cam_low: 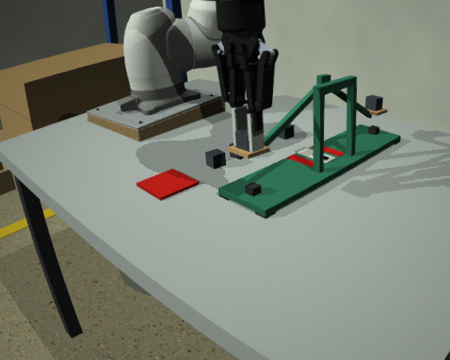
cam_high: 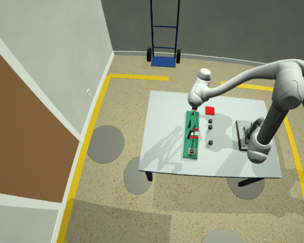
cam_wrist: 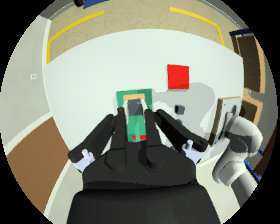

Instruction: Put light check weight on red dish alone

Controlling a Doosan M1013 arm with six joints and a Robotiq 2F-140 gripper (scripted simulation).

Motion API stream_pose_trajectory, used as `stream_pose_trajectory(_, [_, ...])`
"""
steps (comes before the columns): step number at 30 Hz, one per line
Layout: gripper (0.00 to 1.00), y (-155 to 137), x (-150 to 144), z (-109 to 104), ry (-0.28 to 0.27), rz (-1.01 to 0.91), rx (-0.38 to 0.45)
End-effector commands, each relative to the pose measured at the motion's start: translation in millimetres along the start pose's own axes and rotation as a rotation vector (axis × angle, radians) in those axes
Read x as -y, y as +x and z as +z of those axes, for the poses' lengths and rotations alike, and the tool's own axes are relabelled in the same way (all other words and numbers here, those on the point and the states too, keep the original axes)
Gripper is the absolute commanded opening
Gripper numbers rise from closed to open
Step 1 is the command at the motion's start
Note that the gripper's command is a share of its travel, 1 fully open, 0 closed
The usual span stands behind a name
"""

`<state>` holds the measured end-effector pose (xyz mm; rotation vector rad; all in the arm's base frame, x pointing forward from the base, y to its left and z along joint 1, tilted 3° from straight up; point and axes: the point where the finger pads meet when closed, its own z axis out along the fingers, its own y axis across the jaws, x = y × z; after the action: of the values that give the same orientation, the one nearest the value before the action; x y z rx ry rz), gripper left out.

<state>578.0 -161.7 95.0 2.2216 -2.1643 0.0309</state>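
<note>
My gripper (cam_low: 248, 146) (cam_wrist: 134, 105) is shut on a dark check weight (cam_low: 242, 139) at the balance's near pan (cam_low: 265, 150) (cam_wrist: 133, 96). The rocker balance (cam_high: 186, 152) (cam_low: 286, 188) is green. Its far pan carries another dark weight (cam_high: 191, 151) (cam_low: 374, 102) and stands high; the near pan hangs lower. The pointer is hard to make out; a dark mark lies by the white field (cam_low: 310, 154). Three loose weights (cam_high: 210, 121) (cam_high: 210, 127) (cam_high: 210, 142) stand beside the balance, one partly hidden behind the near pan in the exterior view. The red dish (cam_high: 210, 111) (cam_low: 168, 184) (cam_wrist: 178, 77) lies flat and empty.
The balance's green uprights (cam_low: 318, 131) stand at its middle, with small black blocks (cam_low: 252, 188) (cam_low: 374, 129) on the base near both ends. The arm's mounting plate (cam_high: 242, 142) (cam_low: 112, 117) is on the table's robot side. Cardboard boxes (cam_low: 65, 79) stand behind the table.
</note>
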Motion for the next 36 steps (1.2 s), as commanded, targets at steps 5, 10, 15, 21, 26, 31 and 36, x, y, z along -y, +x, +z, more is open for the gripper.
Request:
stream_pose_trajectory(5, [0.24,-1.5,0.0,4.1,0.000,0.000,0.000])
stream_pose_trajectory(10, [0.24,-2.4,0.0,6.8,0.000,0.000,0.000])
stream_pose_trajectory(15, [0.24,-3.9,0.0,10.7,0.000,0.000,0.000])
stream_pose_trajectory(21, [0.24,-4.9,0.0,13.3,0.000,0.000,0.000])
stream_pose_trajectory(26, [0.24,-4.9,0.0,13.3,0.000,0.000,0.000])
stream_pose_trajectory(31, [0.24,-4.9,0.0,13.3,0.000,0.000,0.000])
stream_pose_trajectory(36, [0.24,-4.9,0.0,13.3,0.000,0.000,0.000])
